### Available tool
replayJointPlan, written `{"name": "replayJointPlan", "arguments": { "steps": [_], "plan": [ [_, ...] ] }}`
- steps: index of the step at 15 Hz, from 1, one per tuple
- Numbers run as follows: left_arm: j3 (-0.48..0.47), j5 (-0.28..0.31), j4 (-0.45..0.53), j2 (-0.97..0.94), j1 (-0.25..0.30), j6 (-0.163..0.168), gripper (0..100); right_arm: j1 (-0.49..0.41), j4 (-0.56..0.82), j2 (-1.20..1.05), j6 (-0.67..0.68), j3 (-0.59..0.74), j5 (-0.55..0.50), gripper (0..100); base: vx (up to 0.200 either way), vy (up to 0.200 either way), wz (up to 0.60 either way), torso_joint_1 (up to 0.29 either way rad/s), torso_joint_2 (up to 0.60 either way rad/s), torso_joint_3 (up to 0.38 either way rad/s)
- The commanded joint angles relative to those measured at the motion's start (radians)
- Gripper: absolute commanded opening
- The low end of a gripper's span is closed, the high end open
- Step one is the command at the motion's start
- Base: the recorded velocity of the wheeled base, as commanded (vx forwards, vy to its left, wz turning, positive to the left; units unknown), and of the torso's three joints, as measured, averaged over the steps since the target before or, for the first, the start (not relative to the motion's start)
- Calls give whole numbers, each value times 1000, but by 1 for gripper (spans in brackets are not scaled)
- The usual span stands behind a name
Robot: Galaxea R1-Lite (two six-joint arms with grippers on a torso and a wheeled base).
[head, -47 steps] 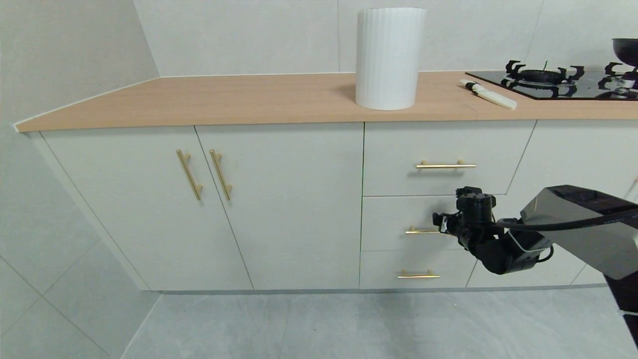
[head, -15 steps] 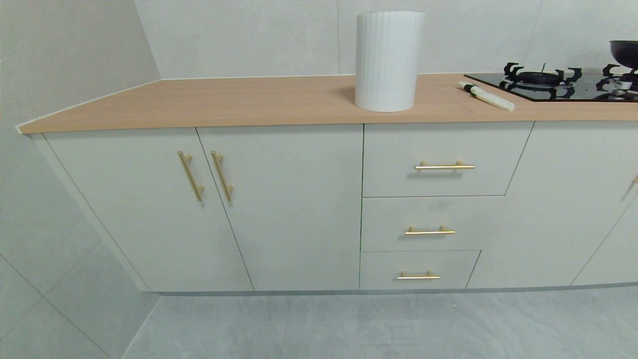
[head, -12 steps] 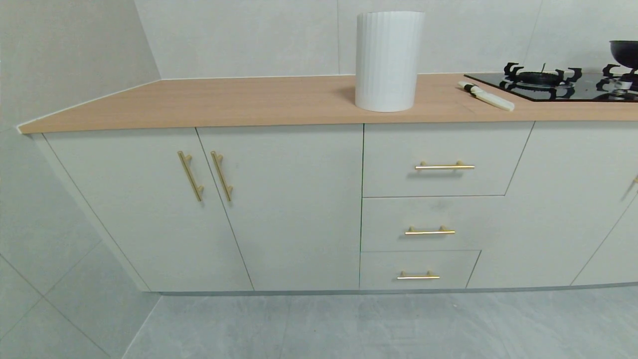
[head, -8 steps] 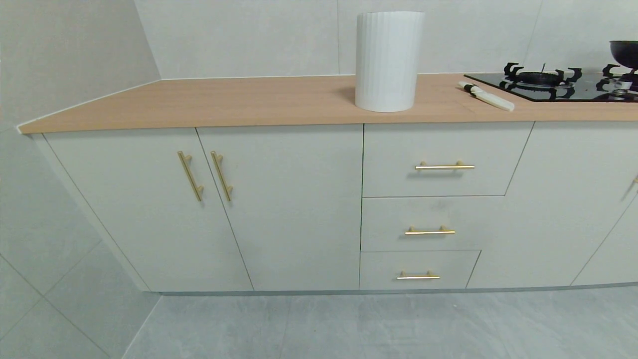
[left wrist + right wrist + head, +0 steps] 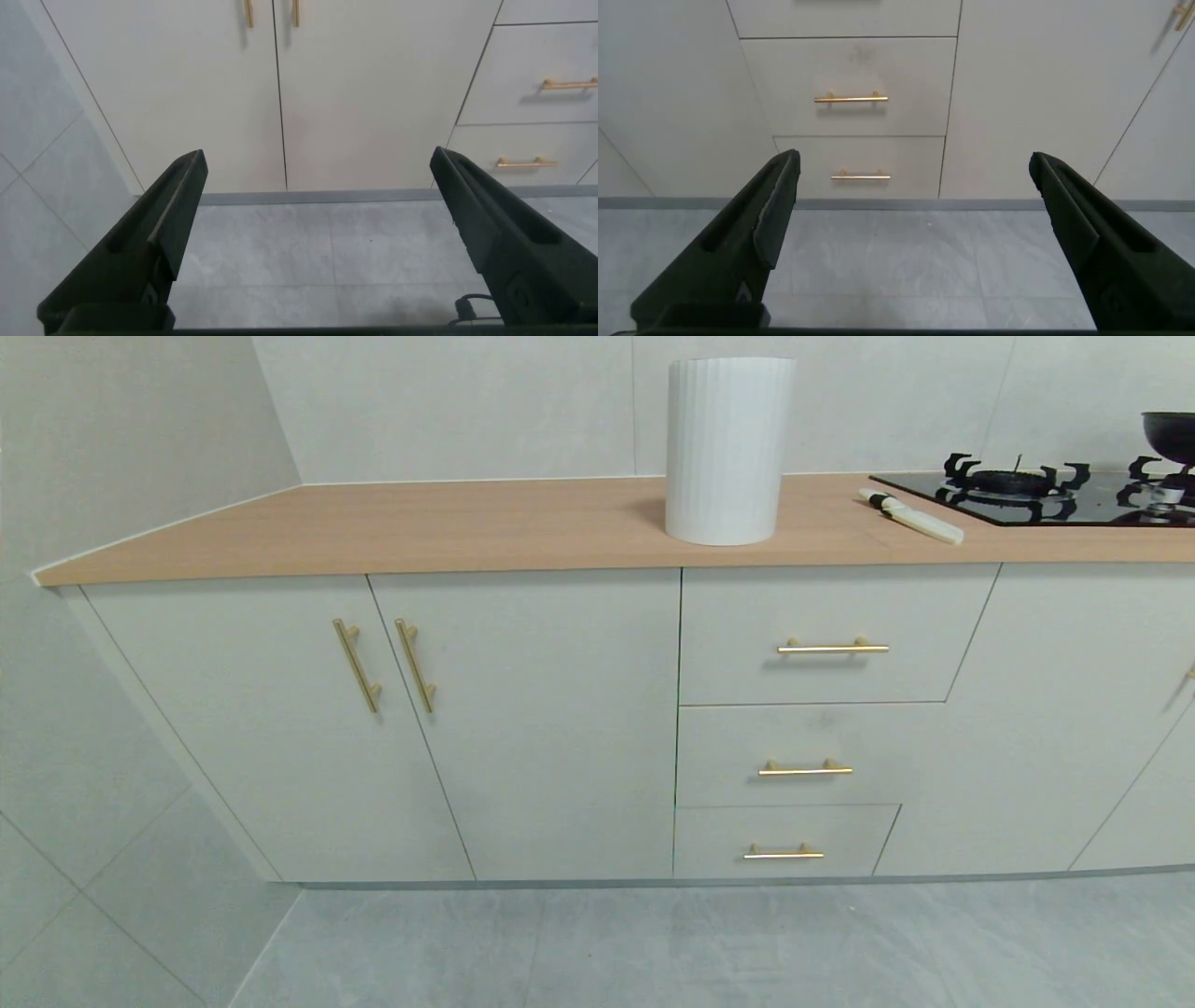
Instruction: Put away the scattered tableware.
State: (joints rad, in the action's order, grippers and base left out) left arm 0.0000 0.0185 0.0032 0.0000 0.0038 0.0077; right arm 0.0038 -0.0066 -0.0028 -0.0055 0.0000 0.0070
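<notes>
Knife [image 5: 910, 514] on the worktop [image 5: 420, 527] near its front edge beside the hob [image 5: 1036, 497], white ribbed canister [image 5: 726, 448] upright nearby, drawers [image 5: 738, 658] closed, left gripper [image 5: 318, 159] and right gripper [image 5: 915, 161] both spread apart, empty

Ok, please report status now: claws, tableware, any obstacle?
Left claw open, empty, facing cabinet doors. Right claw open, empty, facing drawers, all shut. Knife on counter beside hob.

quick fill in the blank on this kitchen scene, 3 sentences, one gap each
1. The knife lies on the countertop between the white ribbed container and the ____.
2. The drawer stack below the container has ____ drawers, all shut.
3. The left gripper and the right gripper, both over the floor, stand ____.
Missing words: stove; three; open.
</notes>
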Motion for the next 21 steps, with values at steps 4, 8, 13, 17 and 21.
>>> {"name": "replayJointPlan", "arguments": {
  "steps": [4,8,13,17,21],
  "plan": [
    [0,0,0,0,1,-2,100,1,2,3,29,0,-1,100,0,0,0,0,0,0],
    [0,0,-2,0,1,3,100,1,0,3,33,0,-21,100,0,0,0,0,0,0],
    [0,0,-2,0,1,3,100,1,0,3,32,0,-16,100,160,0,0,1,0,4],
    [0,1,-2,0,1,3,100,1,0,3,32,0,-16,100,200,0,0,5,1,-7],
    [0,0,-2,0,1,3,100,1,0,3,32,0,-16,100,200,0,0,5,4,-4]
  ]
}}
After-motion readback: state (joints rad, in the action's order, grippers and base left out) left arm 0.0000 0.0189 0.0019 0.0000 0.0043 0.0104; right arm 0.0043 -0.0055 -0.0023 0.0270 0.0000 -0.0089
